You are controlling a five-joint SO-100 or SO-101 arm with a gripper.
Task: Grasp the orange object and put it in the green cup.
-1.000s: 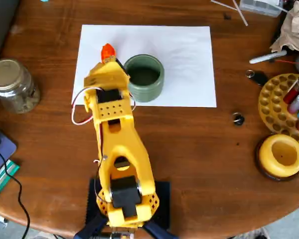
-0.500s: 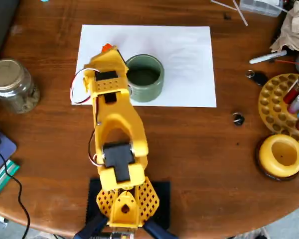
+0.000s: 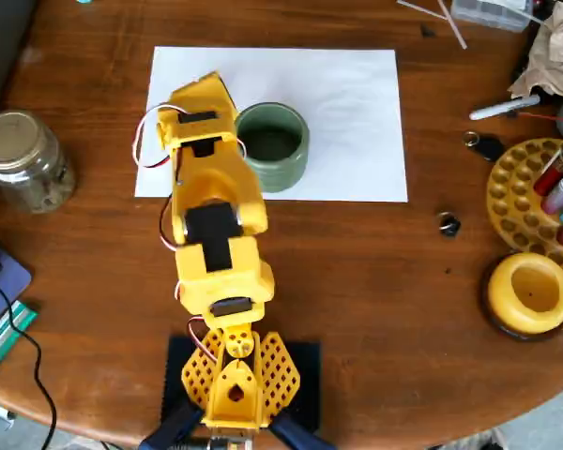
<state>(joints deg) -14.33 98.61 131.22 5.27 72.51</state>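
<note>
Reaching from its perforated yellow base (image 3: pixel 233 375) at the bottom edge of the overhead view, the yellow plastic arm (image 3: pixel 211 225) extends up the frame over a round, dark brown wooden table (image 3: pixel 375 272). Its upper end lies above a white rectangular sheet of paper (image 3: pixel 347 103), just to the left of the squat, sage-green ribbed cup (image 3: pixel 274 150). The cup stands upright on the lower part of the paper, its dark interior visible from above and its left rim touching or partly covered by the arm. The gripper is hidden beneath the arm's own body, its fingers are together, but it cannot be told whether they are holding anything thin. The small orange object is not visible anywhere in this view; its location cannot be determined. At the left edge of the table stands a clear glass jar with a metal lid (image 3: pixel 23 159). At the right edge are a yellow perforated round holder (image 3: pixel 530 192) carrying several pens or markers and, below it, a yellow round holder on a dark base (image 3: pixel 530 295). A small dark item (image 3: pixel 448 224) lies on the bare wood between the paper and these holders.
</note>
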